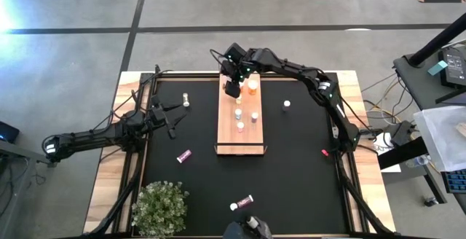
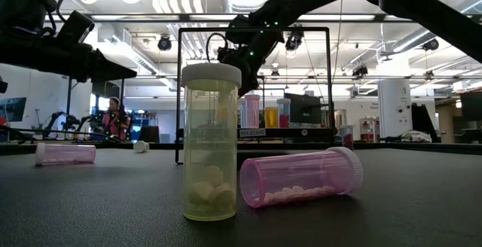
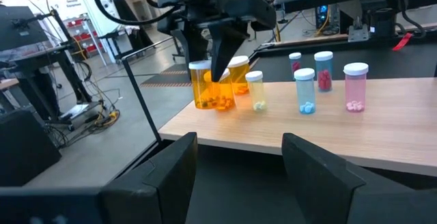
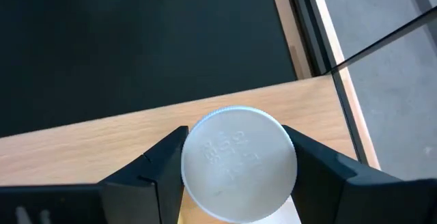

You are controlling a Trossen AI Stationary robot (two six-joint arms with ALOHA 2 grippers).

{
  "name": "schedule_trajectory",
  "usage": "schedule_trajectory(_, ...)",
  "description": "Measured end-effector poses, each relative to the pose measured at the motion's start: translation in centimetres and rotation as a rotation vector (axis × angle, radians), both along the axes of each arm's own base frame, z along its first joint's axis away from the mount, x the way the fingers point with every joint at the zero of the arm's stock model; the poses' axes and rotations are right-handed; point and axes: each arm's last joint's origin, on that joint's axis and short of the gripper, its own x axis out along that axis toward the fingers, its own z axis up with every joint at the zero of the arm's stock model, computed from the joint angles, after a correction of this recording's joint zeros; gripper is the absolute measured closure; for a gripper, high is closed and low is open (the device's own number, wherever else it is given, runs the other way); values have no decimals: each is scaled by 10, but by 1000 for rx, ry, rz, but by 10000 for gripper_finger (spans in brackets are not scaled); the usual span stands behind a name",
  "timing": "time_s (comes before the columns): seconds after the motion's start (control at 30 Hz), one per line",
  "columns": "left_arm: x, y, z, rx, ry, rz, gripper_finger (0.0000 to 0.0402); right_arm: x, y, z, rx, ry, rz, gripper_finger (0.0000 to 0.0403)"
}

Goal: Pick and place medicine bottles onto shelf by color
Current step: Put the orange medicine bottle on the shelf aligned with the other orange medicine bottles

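Right wrist view showed the right end effector [image 4: 232, 166] clamped on an amber bottle [image 4: 239, 164] by its white cap, standing it on the shelf [image 4: 82, 159] beside another amber one [image 3: 239, 74]. Left end effector [image 3: 239, 159] waited open, empty.

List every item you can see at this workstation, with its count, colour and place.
Shelf: one, light wood, centre of the mat.
Amber bottle: one, white cap, at the shelf's far end, gripped.
Other shelf bottles: about six; amber, pale yellow, blue, pink; upright on the shelf.
Loose bottles: five on the black mat; two magenta and one pale lying down, two upright.
Red bit: one, on the mat's right edge.
Plant: one, green, near-left corner.
Person: one, in the room behind.
Right gripper: shut on the amber bottle.
Left gripper: open, left of the shelf.
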Motion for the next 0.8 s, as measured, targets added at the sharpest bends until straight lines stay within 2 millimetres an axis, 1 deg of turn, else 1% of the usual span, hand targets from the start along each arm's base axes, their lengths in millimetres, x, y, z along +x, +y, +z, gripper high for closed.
schedule_trajectory(0.63,0,0,0,0,-1,0,203,-1,2,-16,-1,37,30,206)
schedule_trajectory(0.8,0,0,0,0,1,0,203,-1,3,-17,0,38,31,206)
